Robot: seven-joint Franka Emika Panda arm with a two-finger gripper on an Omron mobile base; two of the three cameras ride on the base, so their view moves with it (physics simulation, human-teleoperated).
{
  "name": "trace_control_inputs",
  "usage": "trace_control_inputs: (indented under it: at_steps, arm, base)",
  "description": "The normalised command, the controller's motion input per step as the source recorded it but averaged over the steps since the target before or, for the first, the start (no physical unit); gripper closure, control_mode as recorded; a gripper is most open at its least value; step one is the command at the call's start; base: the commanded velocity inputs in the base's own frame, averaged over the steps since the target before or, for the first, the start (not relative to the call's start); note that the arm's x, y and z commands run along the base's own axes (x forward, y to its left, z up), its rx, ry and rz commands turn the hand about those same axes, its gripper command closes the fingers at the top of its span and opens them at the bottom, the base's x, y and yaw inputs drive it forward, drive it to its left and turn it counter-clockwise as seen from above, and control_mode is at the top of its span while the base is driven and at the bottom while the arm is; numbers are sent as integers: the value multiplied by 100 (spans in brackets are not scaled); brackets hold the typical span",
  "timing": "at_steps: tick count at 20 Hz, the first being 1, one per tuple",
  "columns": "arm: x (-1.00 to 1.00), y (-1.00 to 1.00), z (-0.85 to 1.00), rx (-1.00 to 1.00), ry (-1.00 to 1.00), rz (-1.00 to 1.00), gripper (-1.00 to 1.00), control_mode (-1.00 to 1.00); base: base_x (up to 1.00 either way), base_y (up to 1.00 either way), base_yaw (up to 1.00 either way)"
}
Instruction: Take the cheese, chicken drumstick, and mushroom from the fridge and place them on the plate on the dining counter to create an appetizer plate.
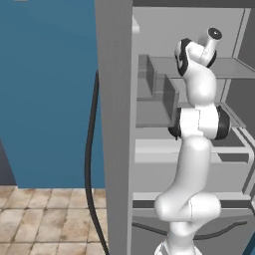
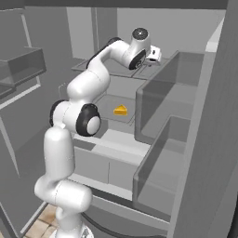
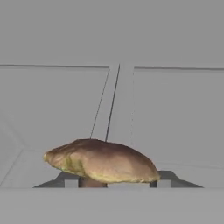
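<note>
Gripper (image 3: 114, 183) tips flank the mushroom (image 3: 101, 161), which sits between the jaws on an upper fridge (image 2: 195, 93) shelf; jaws partly closed, firm grip cannot be told. Cheese (image 2: 121, 110) lies on a lower shelf, below the jaws. Judgement: first pick underway, nothing plated.

the mushroom (image 3: 101, 161) hides most of both finger tips (image 3: 71, 182) — whether the jaws touch it cannot be told. in the left base view the arm covers part of the fridge (image 1: 115, 124) shelves.
</note>
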Motion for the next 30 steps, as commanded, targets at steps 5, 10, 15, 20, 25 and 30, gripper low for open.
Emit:
trace_control_inputs:
  at_steps: [5, 10, 15, 20, 25, 30]
  arm:
    - [0, 21, -100, 0, -2, 2, 100, -100]
    - [0, 12, -100, 0, -4, 7, 100, -100]
    - [0, 0, -80, 2, 5, 8, 100, -100]
    - [-22, -1, -28, 9, 40, 4, 100, -100]
    - [-97, -7, 7, 5, 52, 0, 100, -100]
    - [-100, -5, 27, 5, 43, 0, 100, -100]
  base:
    - [0, 0, 0]
    - [0, 0, 0]
    - [0, 0, 0]
    - [0, 0, 0]
    - [0, 0, 0]
    - [0, 0, 0]
